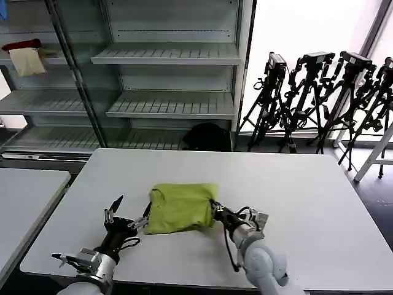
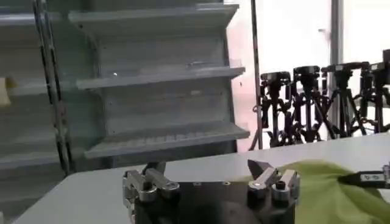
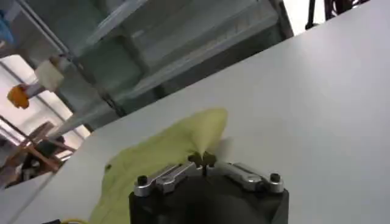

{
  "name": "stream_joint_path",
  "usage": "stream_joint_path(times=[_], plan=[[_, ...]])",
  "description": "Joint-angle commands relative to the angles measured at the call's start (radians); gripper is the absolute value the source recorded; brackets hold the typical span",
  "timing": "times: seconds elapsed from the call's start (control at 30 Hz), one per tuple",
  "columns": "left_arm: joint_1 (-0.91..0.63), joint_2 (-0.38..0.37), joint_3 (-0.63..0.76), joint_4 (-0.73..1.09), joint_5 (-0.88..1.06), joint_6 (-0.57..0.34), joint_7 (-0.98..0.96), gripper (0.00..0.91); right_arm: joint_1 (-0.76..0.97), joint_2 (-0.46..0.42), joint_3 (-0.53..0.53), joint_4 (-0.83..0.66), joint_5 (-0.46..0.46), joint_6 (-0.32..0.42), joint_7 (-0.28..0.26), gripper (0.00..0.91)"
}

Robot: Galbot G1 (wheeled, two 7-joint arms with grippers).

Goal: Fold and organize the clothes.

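The right gripper (image 1: pixel 216 207) reaches forward low over the table (image 1: pixel 307 203) from its near edge, fingers pinched together on the right edge of the T-shirt (image 1: pixel 182 207); in the right wrist view the fingertips meet on a raised fold of green cloth (image 3: pixel 183 149). The left gripper (image 1: pixel 132 212) lies near the table's near-left corner, fingers spread wide apart, one tip just beside the shirt's left edge, the other pointing up and away. The lime-green shirt sits folded into a rough square in the near middle of the table. Bare white tabletop stretches to the far and right edges. Behind stand grey shelves (image 1: pixel 166 55), with tripods (image 1: pixel 319 92) beyond the right corner.
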Motion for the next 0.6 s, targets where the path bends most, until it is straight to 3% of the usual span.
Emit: stream_joint_path(times=[0.03, 0.07, 0.13, 0.27, 0.43, 0.47, 0.6], plan=[[0.001, -0.010, 0.011, 0.002, 0.013, 0.001, 0.001, 0.907, -0.047, -0.170, 0.126, 0.038, -0.067, 0.003, -0.092, 0.534], [0.002, -0.010, 0.011, 0.003, 0.012, 0.001, 0.001, 0.907, -0.048, -0.164, 0.124, 0.034, -0.100, 0.003, -0.099, 0.907], [0.004, -0.010, 0.010, 0.002, 0.012, 0.001, 0.001, 0.907, -0.052, -0.149, 0.123, 0.030, -0.194, 0.004, -0.119, 0.907], [0.007, -0.009, 0.006, 0.002, 0.010, 0.000, 0.001, 0.907, -0.097, -0.112, 0.133, 0.072, -0.421, 0.006, -0.240, 0.907], [0.008, -0.011, 0.007, 0.007, 0.007, -0.002, 0.000, 0.907, -0.145, -0.107, 0.086, 0.136, -0.547, 0.008, -0.347, 0.907], [0.007, -0.013, 0.008, 0.009, 0.007, -0.004, 0.001, 0.907, -0.151, -0.096, 0.077, 0.144, -0.608, 0.008, -0.365, 0.907], [0.006, -0.016, 0.011, 0.013, 0.006, -0.008, 0.000, 0.907, -0.183, -0.081, 0.032, 0.154, -0.737, 0.009, -0.401, 0.907]])
